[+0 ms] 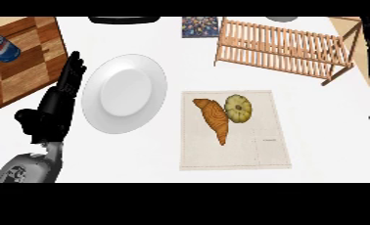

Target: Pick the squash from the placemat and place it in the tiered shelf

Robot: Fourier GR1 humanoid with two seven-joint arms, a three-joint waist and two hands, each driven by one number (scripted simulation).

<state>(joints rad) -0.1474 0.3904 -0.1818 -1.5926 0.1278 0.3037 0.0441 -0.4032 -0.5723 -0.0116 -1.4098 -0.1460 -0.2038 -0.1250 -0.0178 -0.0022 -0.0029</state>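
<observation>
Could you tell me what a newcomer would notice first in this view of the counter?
Probably the white plate left of centre, with the left hand open and resting beside it. Next, the pale placemat at lower centre, bearing a greenish squash against a brown croissant. The wooden tiered shelf sits at upper right.

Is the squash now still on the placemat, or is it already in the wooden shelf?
On the placemat. The squash lies on the placemat, touching the croissant; the tiered shelf holds nothing.

We note a white plate (124,93) left of centre on the white desk (318,116), a croissant (215,119) at centre, a wooden board (29,55) upper left bearing a can (7,49), and a patterned box (199,26) at top centre.
</observation>
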